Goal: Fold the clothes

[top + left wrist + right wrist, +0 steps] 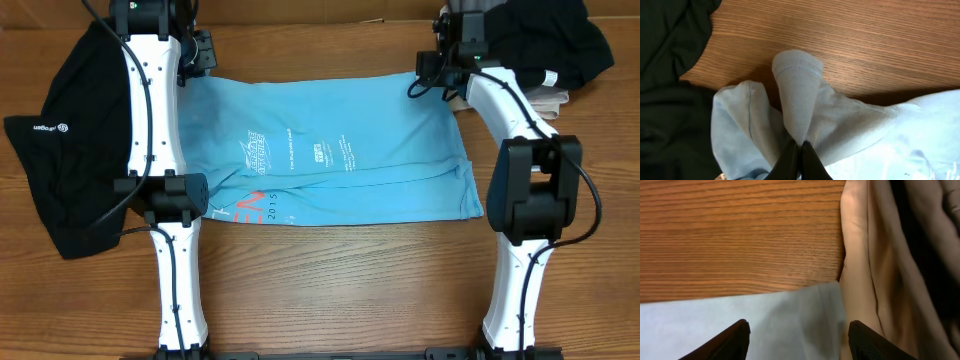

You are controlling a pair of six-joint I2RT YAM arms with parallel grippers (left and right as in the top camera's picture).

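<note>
Left gripper [800, 151] closed, T-shirt [797, 95] fold pinched

The T-shirt [380, 110] was light blue with white print and orange letters, the top [70, 180] black with a small white logo, and the table [340, 290] brown with darker grain lines.

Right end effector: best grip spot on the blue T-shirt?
Its far right corner, from straight above: the light blue T-shirt lies flat there, and the open right end effector hovers over it. Keep off the beige garment alongside. The left end effector pinches the opposite far corner.
</note>
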